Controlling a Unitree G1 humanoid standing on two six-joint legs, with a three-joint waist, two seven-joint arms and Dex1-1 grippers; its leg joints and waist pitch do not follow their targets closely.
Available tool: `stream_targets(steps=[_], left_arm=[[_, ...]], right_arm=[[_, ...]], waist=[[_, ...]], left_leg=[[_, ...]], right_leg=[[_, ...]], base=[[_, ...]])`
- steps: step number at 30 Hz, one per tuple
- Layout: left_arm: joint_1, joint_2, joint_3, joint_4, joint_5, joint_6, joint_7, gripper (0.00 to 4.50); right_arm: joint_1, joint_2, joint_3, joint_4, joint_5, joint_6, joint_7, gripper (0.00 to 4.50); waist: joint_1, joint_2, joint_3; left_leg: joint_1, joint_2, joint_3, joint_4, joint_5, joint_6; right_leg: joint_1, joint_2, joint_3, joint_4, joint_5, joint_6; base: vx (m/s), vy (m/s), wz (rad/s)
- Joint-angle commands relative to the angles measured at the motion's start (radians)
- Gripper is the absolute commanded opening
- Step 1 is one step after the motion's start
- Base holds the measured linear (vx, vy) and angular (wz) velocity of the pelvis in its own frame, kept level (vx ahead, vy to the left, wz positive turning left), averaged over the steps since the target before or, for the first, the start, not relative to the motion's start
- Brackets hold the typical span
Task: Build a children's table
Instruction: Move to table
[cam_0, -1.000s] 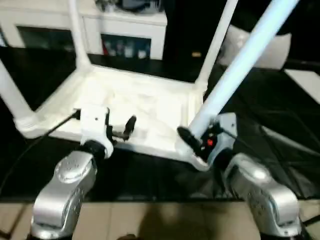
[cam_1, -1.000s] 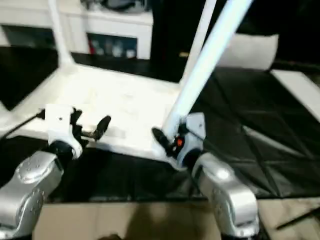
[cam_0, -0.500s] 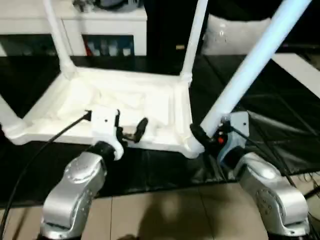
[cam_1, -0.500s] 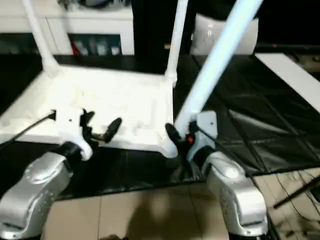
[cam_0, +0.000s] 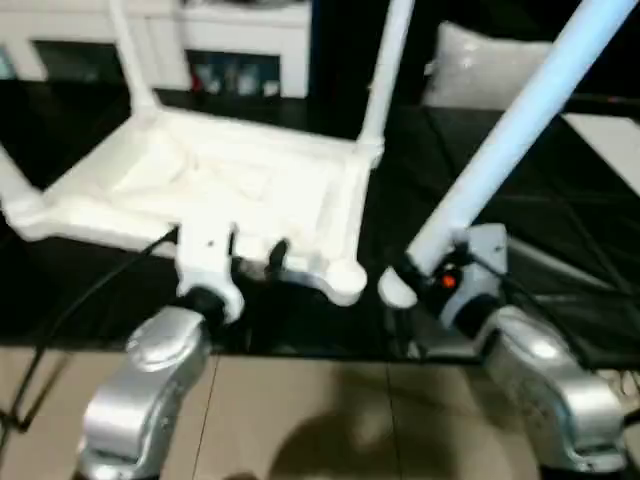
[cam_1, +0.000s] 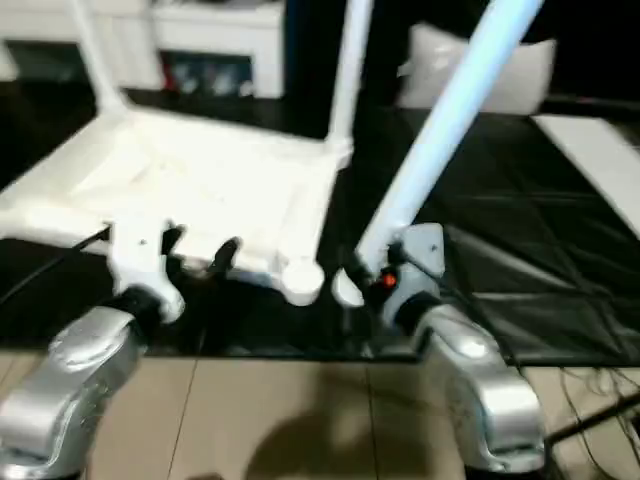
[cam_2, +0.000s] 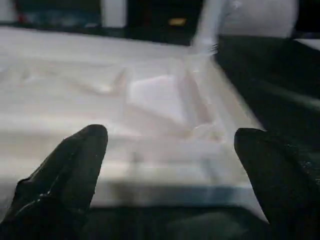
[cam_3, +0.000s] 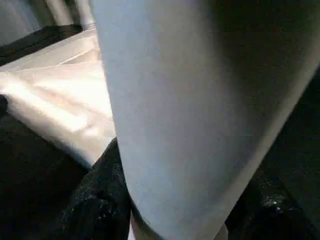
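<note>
Right gripper (cam_0: 425, 278) is clamped around the lower end of a white leg (cam_0: 505, 140), which slants up toward 1 o'clock from the grip; in the right wrist view that leg (cam_3: 185, 115) stands between the black fingers (cam_3: 97, 200). The leg's round foot end (cam_0: 397, 291) hangs just beside the empty round corner socket (cam_0: 345, 281) at the near right corner of the table top (cam_0: 230, 185), a small gap between them. The left gripper (cam_0: 255, 262) holds nothing, its fingers spread wide at the near edge of the top; the left wrist view shows both fingertips (cam_2: 82, 150) on either side of that ribbed rim (cam_2: 150, 170), whether touching it I cannot tell.

The white top lies upside down on a black-covered table, ribs upward. Three legs already stand in it: one at the far left corner (cam_0: 128, 50), one at the far right corner (cam_0: 385, 65), and one at the near left corner (cam_0: 15, 185), toward 9 o'clock.

Beyond the top, toward 12 o'clock, stands a white cabinet (cam_0: 250, 40) with glass doors. A grey-white pillow (cam_0: 480, 75) lies toward 1 o'clock. A black cable (cam_0: 90, 295) runs from the left wrist toward 8 o'clock. Pale floor tiles (cam_0: 330, 410) lie nearest the robot.
</note>
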Motion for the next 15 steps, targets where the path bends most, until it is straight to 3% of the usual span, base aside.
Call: stream_targets(steps=[1,2,3,4,5,6,7,8,9,10,11,12,13,14,15], left_arm=[[-0.004,-0.002,-0.003,-0.035,-0.002,0.008,-0.011,4.50],[-0.004,-0.002,-0.003,-0.035,-0.002,0.008,-0.011,4.50],[0.000,-0.002,-0.001,-0.045,-0.005,0.012,-0.013,4.50],[0.001,-0.003,-0.001,-0.047,-0.005,0.013,-0.013,4.50],[0.000,0.001,-0.005,-0.048,-0.006,0.014,-0.019,4.50],[-0.002,0.003,-0.008,-0.048,-0.007,0.014,-0.024,4.50],[-0.008,0.018,-0.024,-0.047,-0.004,0.008,-0.044,4.50],[-0.010,0.021,-0.029,-0.047,-0.006,0.006,-0.050,4.50],[-0.011,0.022,-0.031,-0.047,-0.009,0.007,-0.054,4.50],[-0.015,0.027,-0.040,-0.045,-0.018,0.006,-0.074,4.50],[-0.017,0.029,-0.042,-0.045,-0.020,0.005,-0.081,4.50],[-0.019,0.033,-0.047,-0.043,-0.022,0.005,-0.090,4.50],[-0.020,0.034,-0.050,-0.043,-0.022,0.006,-0.096,4.50],[-0.022,0.036,-0.056,-0.041,-0.024,0.004,-0.109,4.50],[-0.022,0.036,-0.056,-0.041,-0.024,0.004,-0.109,4.50]], right_arm=[[-0.003,-0.020,-0.004,-0.014,0.009,0.001,0.010,1.93],[-0.003,-0.020,-0.004,-0.014,0.009,0.001,0.010,1.93],[-0.004,-0.024,0.006,-0.017,0.013,0.012,0.020,1.93],[-0.004,-0.024,0.008,-0.018,0.015,0.014,0.023,1.93],[-0.003,-0.027,0.020,-0.021,0.007,0.011,0.029,1.93],[-0.002,-0.030,0.027,-0.023,0.001,0.008,0.031,1.93],[0.002,-0.024,0.030,-0.024,-0.004,-0.005,0.026,1.93],[0.005,-0.013,0.020,-0.023,0.005,-0.006,0.020,1.93],[0.007,-0.003,0.010,-0.022,0.011,-0.006,0.015,1.93],[0.009,-0.001,0.003,-0.021,0.005,-0.017,0.010,1.93],[0.009,-0.005,0.004,-0.020,0.003,-0.022,0.009,1.93],[0.010,-0.007,0.001,-0.019,0.002,-0.028,0.005,1.93],[0.011,-0.007,-0.003,-0.018,0.003,-0.031,0.002,1.93],[0.012,-0.009,-0.007,-0.017,0.000,-0.037,-0.003,1.93],[0.012,-0.009,-0.007,-0.017,0.000,-0.037,-0.003,1.93]], waist=[[0.000,-0.001,-0.051],[0.026,-0.051,-0.047],[0.060,-0.014,-0.007],[0.056,-0.024,-0.012],[0.049,-0.027,-0.011],[0.044,-0.010,-0.004],[0.043,0.020,0.005],[0.038,0.023,0.015],[0.008,0.063,-0.004],[-0.012,0.075,-0.016],[-0.010,0.070,-0.020],[-0.011,0.070,-0.019],[-0.012,0.070,-0.016],[-0.023,0.059,-0.026],[-0.023,0.059,-0.026]], left_leg=[[0.050,0.167,-0.089,-0.007,0.261,0.217],[-0.048,0.041,-0.012,0.020,-0.006,0.095],[-0.023,0.057,-0.032,0.038,-0.057,0.061],[0.006,0.060,-0.036,0.045,-0.077,0.024],[-0.038,0.060,-0.035,0.028,-0.082,0.015],[-0.013,0.070,-0.025,0.005,-0.139,0.022],[-0.006,0.089,-0.030,-0.020,-0.231,0.031],[0.002,0.090,-0.029,-0.034,-0.281,0.027],[0.153,0.171,-0.069,-0.086,-0.529,-0.074],[0.143,0.215,-0.123,-0.179,-0.655,-0.094],[0.152,0.195,-0.115,-0.177,-0.651,-0.066],[0.147,0.180,-0.104,-0.173,-0.622,-0.052],[0.132,0.153,-0.078,-0.173,-0.555,-0.026],[0.135,0.134,-0.068,-0.166,-0.482,0.025],[0.135,0.134,-0.068,-0.166,-0.482,0.025]], right_leg=[[-0.022,-0.291,0.183,-0.110,0.228,-0.063],[0.124,-0.248,0.202,-0.169,0.207,0.087],[0.083,-0.317,0.161,-0.216,-0.008,0.096],[0.068,-0.303,0.142,-0.233,-0.241,0.088],[0.134,-0.296,0.082,-0.241,-0.542,-0.001],[0.131,-0.283,0.041,-0.266,-0.664,-0.120],[0.154,-0.276,-0.008,-0.280,-0.714,-0.197],[0.156,-0.263,-0.031,-0.285,-0.720,-0.212],[0.082,-0.165,-0.039,-0.231,-0.489,-0.217],[0.081,-0.116,-0.039,-0.082,-0.152,-0.179],[0.043,-0.107,-0.038,-0.051,-0.029,-0.125],[0.033,-0.105,-0.038,-0.044,-0.003,-0.112],[0.022,-0.105,-0.040,-0.044,0.041,-0.103],[0.019,-0.119,-0.035,-0.074,0.075,-0.090],[0.019,-0.119,-0.035,-0.074,0.075,-0.090]], base=[[0.000,0.000,0.00],[0.000,0.000,0.00],[0.000,0.000,0.00],[0.000,0.000,0.00],[-0.058,0.062,0.28],[0.002,0.090,0.50],[0.002,0.090,0.50],[0.016,0.095,0.60],[0.023,0.081,0.29],[0.023,0.081,0.29],[0.052,0.088,0.05],[0.062,0.087,0.10],[0.062,0.087,0.10],[0.050,0.035,0.03],[0.066,-0.033,0.03]])
